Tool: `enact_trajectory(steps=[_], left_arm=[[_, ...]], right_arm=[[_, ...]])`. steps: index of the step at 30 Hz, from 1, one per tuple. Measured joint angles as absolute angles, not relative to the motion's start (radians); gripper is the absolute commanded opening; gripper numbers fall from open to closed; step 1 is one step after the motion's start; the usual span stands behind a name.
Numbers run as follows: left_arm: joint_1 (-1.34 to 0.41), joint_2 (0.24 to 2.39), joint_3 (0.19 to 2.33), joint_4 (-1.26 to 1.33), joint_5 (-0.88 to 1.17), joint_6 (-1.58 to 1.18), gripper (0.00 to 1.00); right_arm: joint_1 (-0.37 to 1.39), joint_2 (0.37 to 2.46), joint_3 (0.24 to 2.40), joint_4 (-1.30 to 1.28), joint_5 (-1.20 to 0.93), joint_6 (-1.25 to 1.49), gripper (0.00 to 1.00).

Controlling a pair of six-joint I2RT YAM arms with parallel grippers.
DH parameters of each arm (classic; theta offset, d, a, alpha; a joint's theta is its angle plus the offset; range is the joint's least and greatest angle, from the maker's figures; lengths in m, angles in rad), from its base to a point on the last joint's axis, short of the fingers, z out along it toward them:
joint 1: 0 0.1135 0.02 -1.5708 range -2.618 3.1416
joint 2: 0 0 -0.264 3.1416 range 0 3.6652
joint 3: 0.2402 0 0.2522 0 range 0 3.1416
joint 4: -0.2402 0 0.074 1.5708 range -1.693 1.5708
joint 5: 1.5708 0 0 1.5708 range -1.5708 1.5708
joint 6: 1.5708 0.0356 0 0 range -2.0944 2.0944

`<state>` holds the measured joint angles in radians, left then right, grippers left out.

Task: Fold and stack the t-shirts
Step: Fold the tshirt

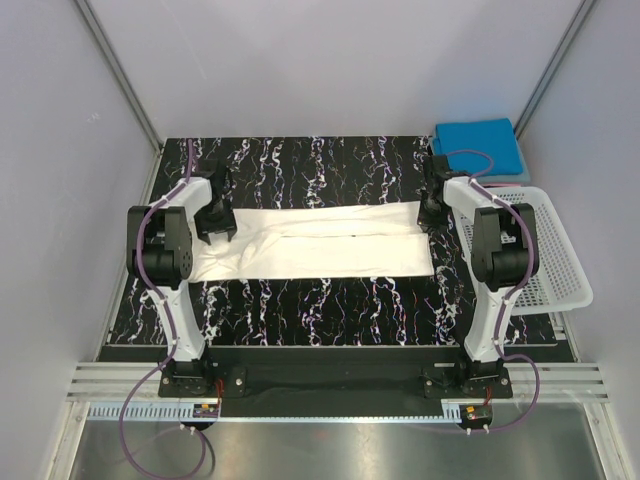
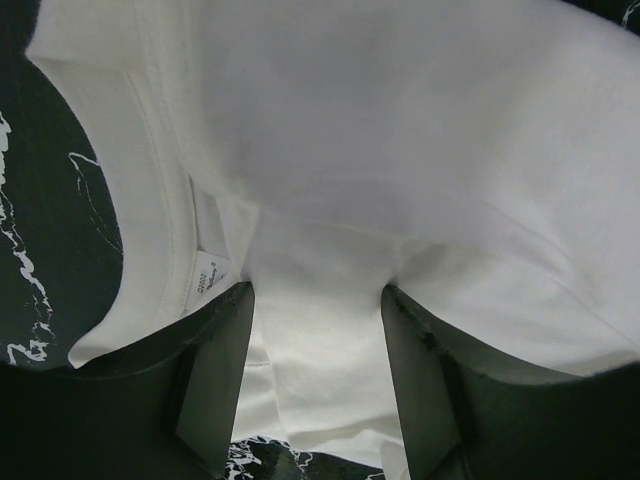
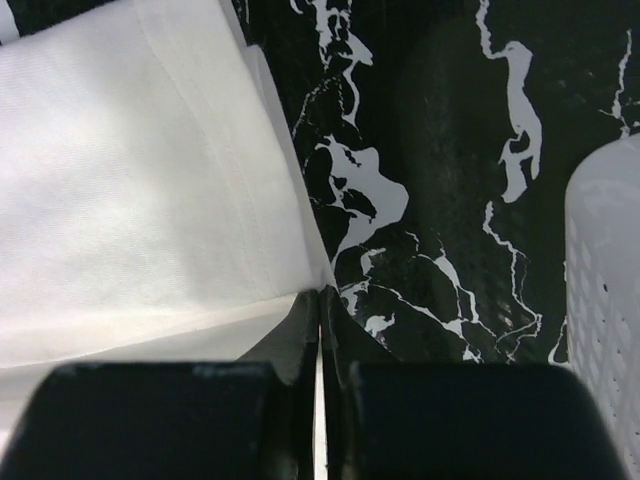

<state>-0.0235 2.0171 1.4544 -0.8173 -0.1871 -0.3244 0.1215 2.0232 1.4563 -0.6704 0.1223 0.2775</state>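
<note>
Left to right across the desk (image 1: 330,310).

Left hand (image 1: 217,236): set low over the collar (image 2: 150,200) end of the white t-shirt (image 1: 330,240). Its jaws stand apart, with a ridge of cloth between them that is not pinched. The neck label (image 2: 212,255) lies just beside the left finger.

White t-shirt: folded lengthwise into a long strip that lies flat across the middle of the desk between the two hands.

Right hand (image 3: 320,300): closed on the edge of the hem (image 3: 262,180) partway along the strip's right end. A thin sliver of white shows between the pressed fingers.

Step in hand, as judged: the crosswise fold, bringing one end of the strip over the other. To do it well, the left hand should close on all the collar layers, not the top one alone. Both ends should then rise level so the long edges stay aligned. The right hand's bite is slim and sits partway along the end edge, so a sharp pull might slip it free.

White lattice basket (image 1: 560,270): sits at the desk's right edge, partly behind the right arm. Nothing shows in the part that is visible.

Blue t-shirt (image 1: 478,143): already folded, resting at the far right corner, just beyond the basket and not in it.
</note>
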Motion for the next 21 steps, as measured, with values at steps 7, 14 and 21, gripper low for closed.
enact_trajectory(steps=[7,14,21], left_arm=[[-0.023,2.033,1.481,-0.839,-0.2,-0.326,0.59],[-0.021,2.032,1.484,-0.839,-0.178,-0.313,0.62],[-0.026,2.028,1.531,-0.838,-0.134,-0.294,0.62]], right_arm=[[0.122,1.995,1.43,-0.665,0.154,0.278,0.0],[0.121,1.991,1.419,-0.657,0.128,0.286,0.27],[0.121,1.985,1.457,-0.739,0.117,0.293,0.33]])
